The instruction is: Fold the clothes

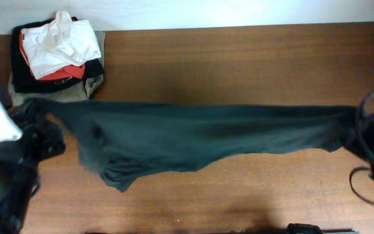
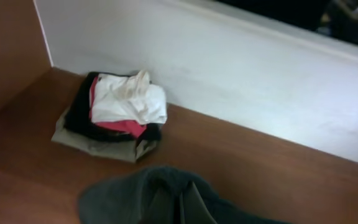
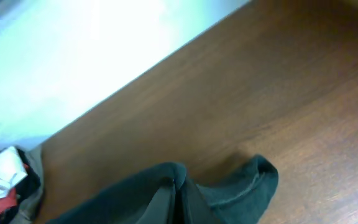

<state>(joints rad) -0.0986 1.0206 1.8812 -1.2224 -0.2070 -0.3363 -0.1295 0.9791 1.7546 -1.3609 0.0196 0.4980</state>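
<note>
L grip [image 2: 180, 208]: pinching tee [image 1: 200, 136] | R grip [image 3: 178, 202]: pinching tee | tee stretched across table [image 1: 239, 58]

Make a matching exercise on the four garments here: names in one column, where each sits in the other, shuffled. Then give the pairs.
Column one
1. dark T-shirt
2. white garment
3. red garment
4. khaki-grey garment

Column two
a. bottom of the corner pile
b. top of that pile
c. stretched across the table from left to right
d. peeking out just under the white layer

Pairs: 1-c, 2-b, 3-d, 4-a
</note>
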